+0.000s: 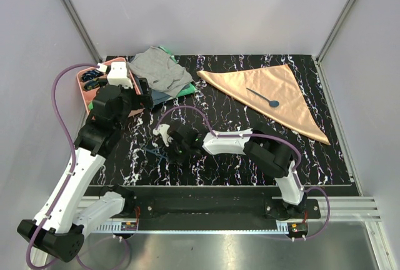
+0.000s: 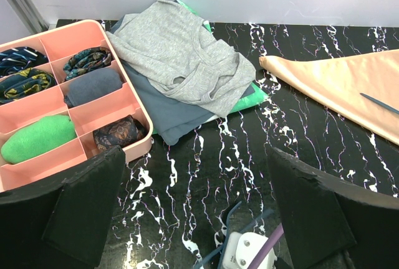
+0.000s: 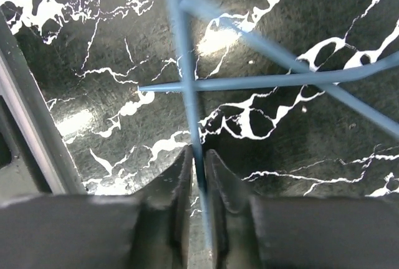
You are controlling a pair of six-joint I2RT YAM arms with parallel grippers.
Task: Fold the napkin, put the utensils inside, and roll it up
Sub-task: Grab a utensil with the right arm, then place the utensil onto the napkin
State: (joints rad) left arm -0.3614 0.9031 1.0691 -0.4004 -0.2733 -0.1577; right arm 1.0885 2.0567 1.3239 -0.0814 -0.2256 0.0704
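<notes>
The peach-orange napkin (image 1: 278, 92) (image 2: 349, 82) lies folded into a triangle at the back right. A dark blue spoon (image 1: 262, 97) (image 2: 378, 103) rests on it. Other blue utensils (image 1: 154, 151) (image 2: 240, 216) lie crossed on the black marbled table left of centre. My right gripper (image 1: 164, 142) (image 3: 198, 163) is low over them, its jaws shut on one slim blue handle (image 3: 187, 82); whether it is a fork or a knife I cannot tell. Two more handles (image 3: 268, 81) cross in front of it. My left gripper (image 1: 139, 92) (image 2: 196, 175) hovers wide open above the table near the tray, holding nothing.
A pink compartment tray (image 1: 83, 89) (image 2: 134, 98) with rolled cloth items stands at the back left. Beside it a grey cloth (image 1: 156, 70) (image 2: 174, 51) lies piled on a green cloth (image 1: 186, 89) (image 2: 249, 101). White walls enclose the table on three sides.
</notes>
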